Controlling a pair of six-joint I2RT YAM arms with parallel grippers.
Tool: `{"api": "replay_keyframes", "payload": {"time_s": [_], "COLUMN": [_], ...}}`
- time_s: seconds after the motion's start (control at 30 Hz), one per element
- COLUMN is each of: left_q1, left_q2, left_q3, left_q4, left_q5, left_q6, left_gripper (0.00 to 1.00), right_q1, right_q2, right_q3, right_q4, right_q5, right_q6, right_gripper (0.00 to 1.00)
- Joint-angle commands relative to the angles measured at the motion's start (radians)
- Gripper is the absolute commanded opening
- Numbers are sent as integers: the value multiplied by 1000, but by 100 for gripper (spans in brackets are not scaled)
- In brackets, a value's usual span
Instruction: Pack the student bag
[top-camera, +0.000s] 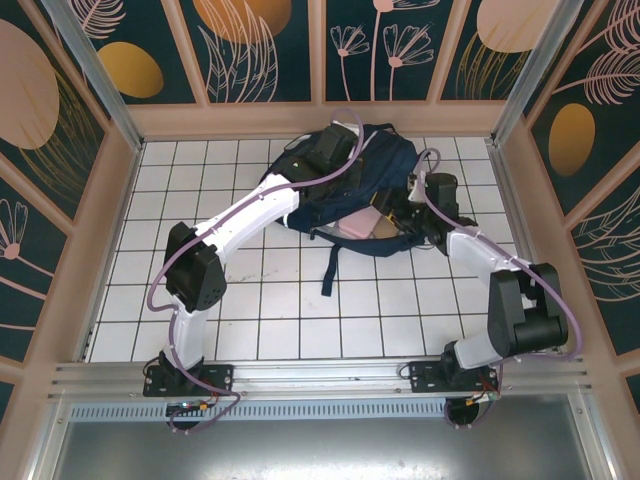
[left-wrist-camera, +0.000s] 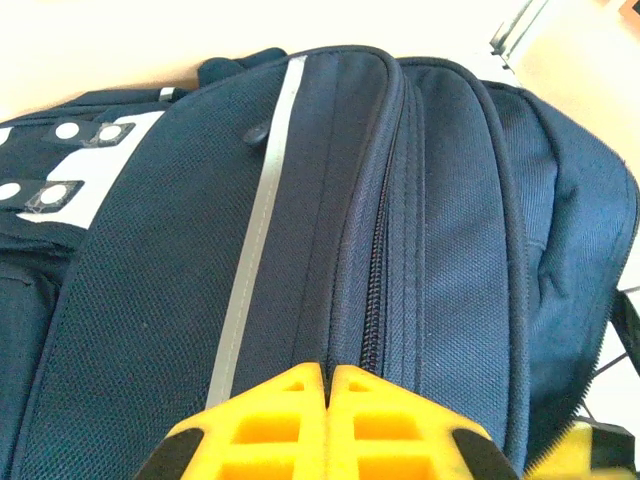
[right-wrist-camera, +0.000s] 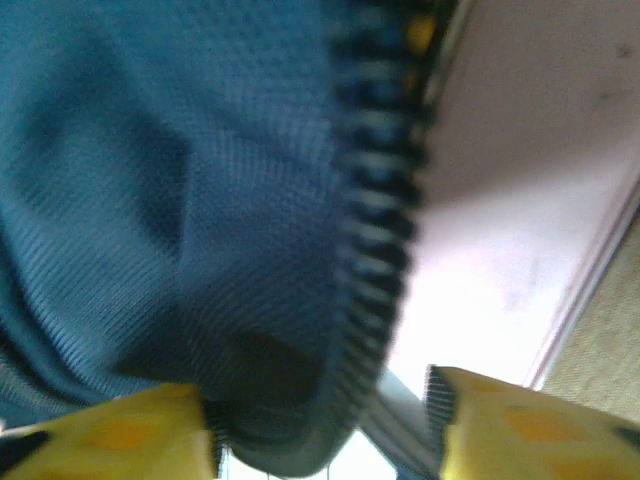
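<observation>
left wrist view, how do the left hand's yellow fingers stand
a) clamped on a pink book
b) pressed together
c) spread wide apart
b: the left hand has its two yellow fingers meeting with no gap between them, right at the zip line of the student bag.
</observation>
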Motion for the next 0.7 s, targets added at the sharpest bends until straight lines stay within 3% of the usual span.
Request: {"api": "replay_keyframes", "payload": {"time_s": [0.0, 0.3, 0.5, 0.57, 0.67], "left_q1": [36, 36, 37, 36, 37], "left_q2": [-1, 2, 33, 35, 21], "left_q3": [39, 49, 48, 38, 16], "left_q4": [-5, -16, -16, -14, -16], "left_q5": [-93, -98, -51, -24, -4], "left_q6": [-11, -5, -21, -35, -54], "left_gripper": [0, 0, 1, 27, 36], "right_q1": [-1, -67, -69, -70, -71], "right_q2": [71, 100, 37, 0, -65], "right_q3": [28, 3, 12, 1, -24], "right_q4": [-188, -240, -263, -271, -283], "right_q5": [170, 278, 282, 296, 324], "right_q6": [-60, -103, -131, -134, -128], "right_gripper": [49, 49, 50, 51, 53]}}
